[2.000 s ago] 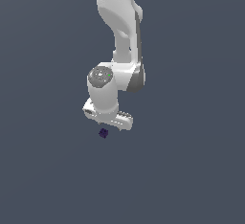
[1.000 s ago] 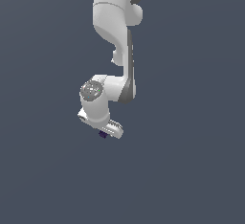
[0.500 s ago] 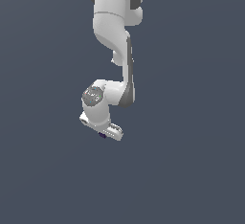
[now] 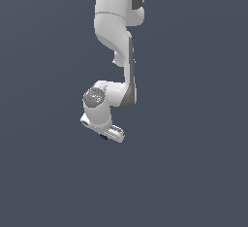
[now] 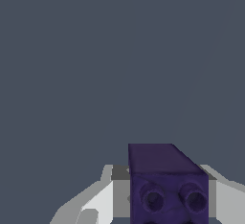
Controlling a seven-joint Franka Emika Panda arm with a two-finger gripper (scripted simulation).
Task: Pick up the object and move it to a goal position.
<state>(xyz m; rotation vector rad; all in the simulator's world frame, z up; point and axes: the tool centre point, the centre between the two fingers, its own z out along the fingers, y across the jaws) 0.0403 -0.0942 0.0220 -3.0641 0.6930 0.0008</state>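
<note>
Plain dark grey background surrounds us on every side as our gripper (image 4: 105,135) holds the small purple block (image 5: 167,184) clamped between its fingers (image 5: 98,201), directly under the wrist, its long axis running straight out from the wrist camera.

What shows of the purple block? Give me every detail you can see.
The purple block is dark, matte and box-shaped, its near face bearing two round sockets like a toy brick's. It sits between the white fingers of the tool, which flank it on both sides. In the exterior view only a tiny purple speck peeks from under the tool.
</note>
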